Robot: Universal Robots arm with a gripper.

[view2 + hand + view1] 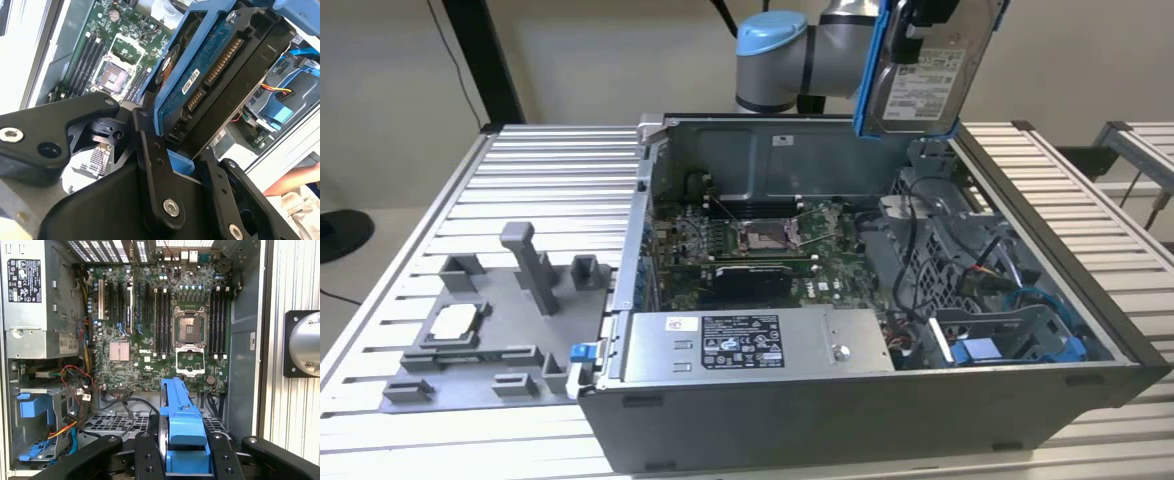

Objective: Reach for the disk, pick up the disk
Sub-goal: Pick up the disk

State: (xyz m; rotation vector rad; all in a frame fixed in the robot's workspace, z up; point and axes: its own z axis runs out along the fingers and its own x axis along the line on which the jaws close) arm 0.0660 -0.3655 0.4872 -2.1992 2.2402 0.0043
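The end effector (175,165) is clamped on the disk (927,65) by its broad faces, holding it on edge high above the open computer case (854,400) on the worktop (547,170). If that narrow grip slips, I'd guess the drive drops onto the motherboard (761,235) below

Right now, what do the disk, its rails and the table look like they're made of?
Disk: seemingly metal, dull silver-grey casing with a white label and a blue circuit board underneath, held up in the gripper. Rails: likely plastic, uniformly bright blue with a moulded, slightly glossy look. Table: probably aluminium, pale matte ribbed slats.
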